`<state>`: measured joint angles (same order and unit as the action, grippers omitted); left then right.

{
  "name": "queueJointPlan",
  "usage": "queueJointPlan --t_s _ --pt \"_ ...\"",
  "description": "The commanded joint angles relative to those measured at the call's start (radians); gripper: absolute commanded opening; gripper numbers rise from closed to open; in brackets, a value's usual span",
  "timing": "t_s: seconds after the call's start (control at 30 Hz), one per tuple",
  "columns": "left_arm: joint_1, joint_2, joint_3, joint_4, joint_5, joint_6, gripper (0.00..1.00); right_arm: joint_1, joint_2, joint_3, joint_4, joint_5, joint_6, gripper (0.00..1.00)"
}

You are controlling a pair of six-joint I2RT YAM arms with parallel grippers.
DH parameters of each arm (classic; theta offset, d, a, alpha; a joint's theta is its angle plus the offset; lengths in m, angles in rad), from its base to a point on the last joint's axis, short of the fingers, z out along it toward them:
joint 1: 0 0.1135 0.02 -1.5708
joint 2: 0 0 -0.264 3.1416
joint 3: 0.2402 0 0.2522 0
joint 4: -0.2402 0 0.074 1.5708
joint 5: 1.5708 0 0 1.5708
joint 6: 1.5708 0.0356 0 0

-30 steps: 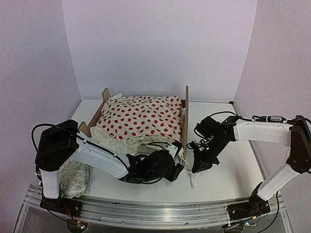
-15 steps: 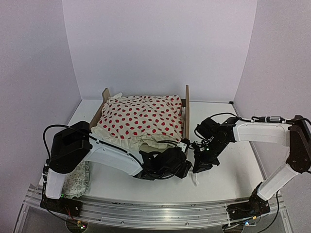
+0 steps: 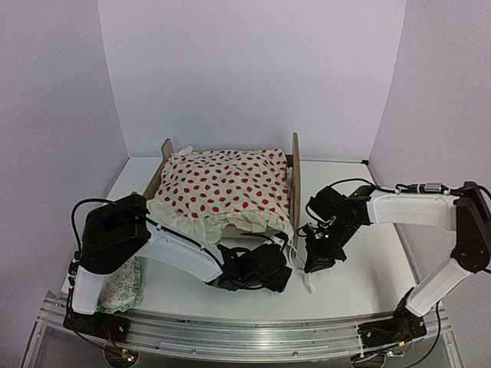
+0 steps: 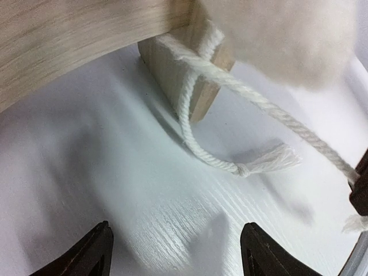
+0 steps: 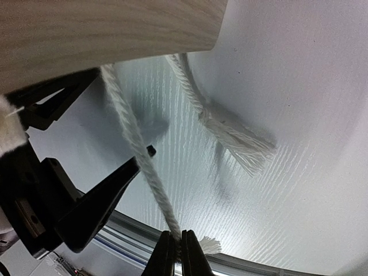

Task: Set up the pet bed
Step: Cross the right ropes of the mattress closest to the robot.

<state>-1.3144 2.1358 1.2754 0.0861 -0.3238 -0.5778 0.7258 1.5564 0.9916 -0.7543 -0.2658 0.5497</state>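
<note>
I have the light plywood pet bed (image 3: 294,180) sitting on the white worktop (image 3: 360,280), towards the back edge and a little left of centre. Its taller end board faces right. A cream ruffled blanket with red dots (image 3: 222,188) covers the whole top and spills over the bed's near edge.

The left gripper (image 4: 176,230) is low at the bed's near right corner. Its jaws are spread wide with only bare worktop between them. Just ahead of it stands the wooden leg (image 4: 178,75) of the bed, where a white twisted cord (image 4: 190,123) loops down and ends in a frayed tassel (image 4: 273,160) lying flat.

The right gripper (image 5: 177,246) is just to the right of that corner, pinched tight on a run of the same cord, which is stretched taut up to the frame. The two grippers are very close, with little room between them.

The worktop lies bare to the right edge and along the near edge. A small pale green-patterned pillow (image 3: 119,282) sits at the near left corner.
</note>
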Motion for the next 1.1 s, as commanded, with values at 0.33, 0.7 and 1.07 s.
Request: queueJointPlan --t_s 0.33,0.7,1.07 --pt "0.002 0.01 0.067 0.032 0.042 0.047 0.9 0.008 0.027 0.074 0.012 0.017 -0.019 0.07" --pt "0.003 0.05 0.108 -0.001 0.072 0.054 0.94 0.007 0.013 0.071 0.011 0.021 -0.023 0.07" --pt "0.008 0.115 0.3 -0.257 -0.064 -0.133 0.95 0.007 0.01 0.062 0.01 0.004 -0.014 0.07"
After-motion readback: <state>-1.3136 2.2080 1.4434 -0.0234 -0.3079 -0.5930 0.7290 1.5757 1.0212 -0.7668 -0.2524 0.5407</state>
